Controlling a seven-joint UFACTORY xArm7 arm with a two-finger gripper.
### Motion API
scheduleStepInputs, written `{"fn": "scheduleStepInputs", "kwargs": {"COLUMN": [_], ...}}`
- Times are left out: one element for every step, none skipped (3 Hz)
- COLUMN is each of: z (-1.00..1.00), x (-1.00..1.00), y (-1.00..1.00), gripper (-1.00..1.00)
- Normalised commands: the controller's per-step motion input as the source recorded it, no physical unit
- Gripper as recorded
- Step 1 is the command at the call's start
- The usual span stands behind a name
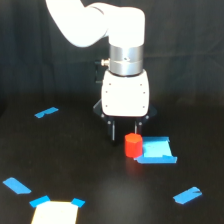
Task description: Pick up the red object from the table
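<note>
Red object (133, 145) sits beside gripper (124, 134) on black table (90, 170)

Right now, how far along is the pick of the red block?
Done: the gripper is down near the table, right above and behind the red block. In hand: closing in; one dark finger shows beside the block, but the block is not grasped yet. Left: grip and lift. The block looks to sit on the table, touching the blue tape.

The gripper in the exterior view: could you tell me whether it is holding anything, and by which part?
It is holding nothing. The gripper stands just above the small red-orange block, whose top meets the dark fingers; they do not clamp it.
</note>
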Motion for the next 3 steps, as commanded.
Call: {"fn": "scheduleStepInputs", "kwargs": {"z": [0.13, -1.0, -0.01], "x": [0.08, -0.08, 0.29], "y": [-0.29, -0.73, -0.81], "gripper": [-1.0, 1.0, 1.0]}}
